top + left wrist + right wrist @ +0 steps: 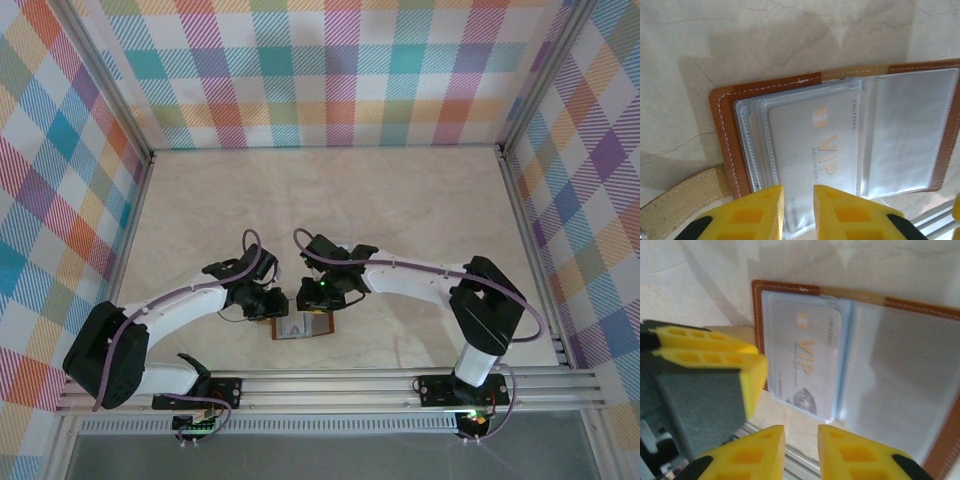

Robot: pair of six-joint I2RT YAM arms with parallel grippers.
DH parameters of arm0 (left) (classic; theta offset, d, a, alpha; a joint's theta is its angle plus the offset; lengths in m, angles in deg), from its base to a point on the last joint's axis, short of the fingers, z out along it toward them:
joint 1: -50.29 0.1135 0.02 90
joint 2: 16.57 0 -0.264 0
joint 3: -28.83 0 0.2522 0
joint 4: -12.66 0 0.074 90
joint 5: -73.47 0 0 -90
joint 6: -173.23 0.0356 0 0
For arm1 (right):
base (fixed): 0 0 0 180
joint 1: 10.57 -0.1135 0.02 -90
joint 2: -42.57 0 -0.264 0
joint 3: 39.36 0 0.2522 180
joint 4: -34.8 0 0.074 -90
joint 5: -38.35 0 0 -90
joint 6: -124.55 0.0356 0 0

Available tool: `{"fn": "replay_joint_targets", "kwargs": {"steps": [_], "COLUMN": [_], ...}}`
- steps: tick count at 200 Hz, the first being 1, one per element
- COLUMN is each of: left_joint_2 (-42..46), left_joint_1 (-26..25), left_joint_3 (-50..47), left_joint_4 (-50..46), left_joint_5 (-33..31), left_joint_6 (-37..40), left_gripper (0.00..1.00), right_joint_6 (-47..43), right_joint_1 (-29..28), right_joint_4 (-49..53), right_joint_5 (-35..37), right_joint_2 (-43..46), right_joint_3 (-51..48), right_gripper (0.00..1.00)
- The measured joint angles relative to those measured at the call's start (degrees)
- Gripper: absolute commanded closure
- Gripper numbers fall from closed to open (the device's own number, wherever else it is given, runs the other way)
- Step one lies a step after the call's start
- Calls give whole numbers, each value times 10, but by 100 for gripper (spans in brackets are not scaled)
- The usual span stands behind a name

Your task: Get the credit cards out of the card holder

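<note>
— Pale card [815,150] with the gold VIP lettering: where is it from the left gripper [798,195]?
— Straight ahead of the fingertips, tucked in a clear sleeve on the left half of the card holder [722,130]. Its near edge reaches down into the gap between the two yellow fingers [760,210].
— Pinching it?
— I cannot tell. The fingers stand close together with the card's edge between them, but whether they touch it I can't make out. Seen from the right wrist, they look almost pressed together, just beside the holder's left border.
— And the holder itself?
— Brown leather, lying spread open and flat on the marble-look table [400,200]. The half to the right of the fingers is another clear sleeve [910,135]. A tan strap [680,205] runs off the holder's edge, to the left of the fingers.
— Right gripper [801,432]?
— At the holder's near edge, fingers slightly parted, with nothing between them. The card's near corner lies just beyond its right finger.
— From above?
— Both grippers meet over the holder's far edge, left one on the left, right one on the right
</note>
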Motion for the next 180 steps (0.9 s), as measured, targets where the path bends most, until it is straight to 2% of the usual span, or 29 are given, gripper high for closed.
{"fn": "replay_joint_targets", "kwargs": {"steps": [63, 180], "left_joint_2": [-34, -25], "left_joint_1": [-3, -3], "left_joint_3": [-11, -20], "left_joint_4": [7, 18], "left_joint_5": [-23, -25], "left_joint_6": [8, 8], "left_gripper": [78, 78], "right_joint_6": [11, 4], "right_joint_1": [5, 5], "right_joint_4": [-79, -71], "right_joint_5": [-49, -26], "right_joint_2": [-73, -87], "right_joint_3": [-7, -8], "right_gripper": [76, 75]}}
